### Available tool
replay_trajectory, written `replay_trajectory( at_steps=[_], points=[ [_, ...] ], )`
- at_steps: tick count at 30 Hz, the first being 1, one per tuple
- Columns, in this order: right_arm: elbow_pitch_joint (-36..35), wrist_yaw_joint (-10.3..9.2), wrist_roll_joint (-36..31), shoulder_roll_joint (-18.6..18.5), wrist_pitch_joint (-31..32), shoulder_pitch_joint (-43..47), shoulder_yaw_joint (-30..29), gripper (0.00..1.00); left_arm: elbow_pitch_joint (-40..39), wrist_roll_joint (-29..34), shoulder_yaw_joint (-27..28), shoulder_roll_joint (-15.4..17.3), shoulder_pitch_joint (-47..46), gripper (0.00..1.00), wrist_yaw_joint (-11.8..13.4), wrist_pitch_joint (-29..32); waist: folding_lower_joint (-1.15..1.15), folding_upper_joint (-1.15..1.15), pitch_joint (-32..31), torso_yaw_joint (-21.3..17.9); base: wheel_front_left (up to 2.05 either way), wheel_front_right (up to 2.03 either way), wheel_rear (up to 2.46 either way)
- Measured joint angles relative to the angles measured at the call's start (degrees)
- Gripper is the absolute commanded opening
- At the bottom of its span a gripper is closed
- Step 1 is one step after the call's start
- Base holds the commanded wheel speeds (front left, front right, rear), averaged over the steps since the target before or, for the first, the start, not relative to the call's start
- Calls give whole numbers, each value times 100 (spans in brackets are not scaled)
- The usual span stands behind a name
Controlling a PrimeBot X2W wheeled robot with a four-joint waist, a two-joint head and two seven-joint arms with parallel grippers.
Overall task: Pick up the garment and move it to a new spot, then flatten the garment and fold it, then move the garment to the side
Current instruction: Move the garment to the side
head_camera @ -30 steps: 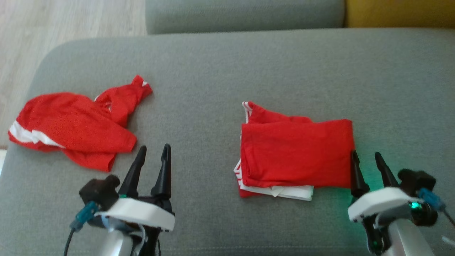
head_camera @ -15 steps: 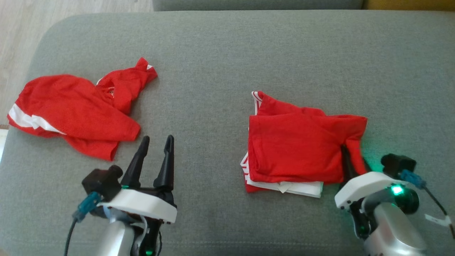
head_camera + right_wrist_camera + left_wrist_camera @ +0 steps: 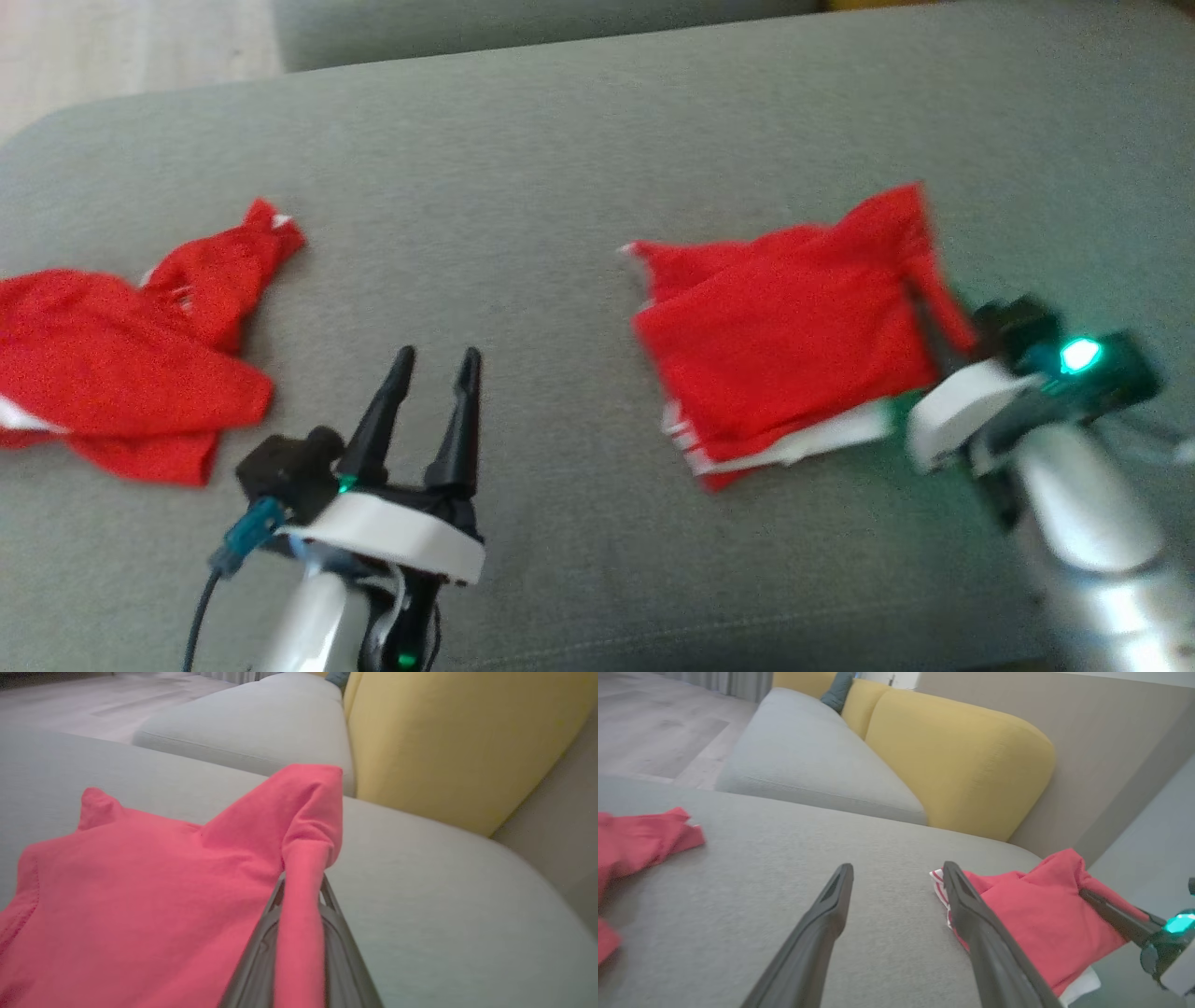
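Note:
The garment (image 3: 784, 336) is red with white trim showing along its lower edge, folded into a rough rectangle on the grey cushion (image 3: 560, 187). My right gripper (image 3: 920, 308) is shut on its right edge, and that corner stands pulled up into a peak. In the right wrist view a strip of the red cloth (image 3: 299, 933) runs between the closed fingers of that gripper (image 3: 301, 891). My left gripper (image 3: 437, 357) hovers open above bare cushion to the garment's left, holding nothing. The left wrist view has the open left gripper (image 3: 896, 870), the garment (image 3: 1031, 914) and the right gripper (image 3: 1111, 912).
A second red garment (image 3: 121, 364) with white stripes lies crumpled at the cushion's left end, also seen in the left wrist view (image 3: 640, 833). A yellow sofa back (image 3: 962, 760) and another grey cushion (image 3: 808, 774) lie beyond. Wooden floor (image 3: 121, 42) lies past the far left edge.
My right gripper has shut on the folded garment's right edge and drawn that corner upward. The left gripper stays open. The head camera has shifted.

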Motion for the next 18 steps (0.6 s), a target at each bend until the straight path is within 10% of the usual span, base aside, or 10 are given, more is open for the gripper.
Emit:
replay_trajectory(
  at_steps=[8, 18],
  points=[
    [-188, 0, 359, -1290, 600, -654, -8, 0, -122, 83, -187, -3, -456, 100, -10, 0, 0, 0, 353, -446, 0, 0, 0],
    [-335, 0, 565, -1518, 838, -963, -437, 0, -86, 261, -196, -2, -646, 100, -162, 0, 1, 0, 955, -620, 0, 0, 0]
  ],
)
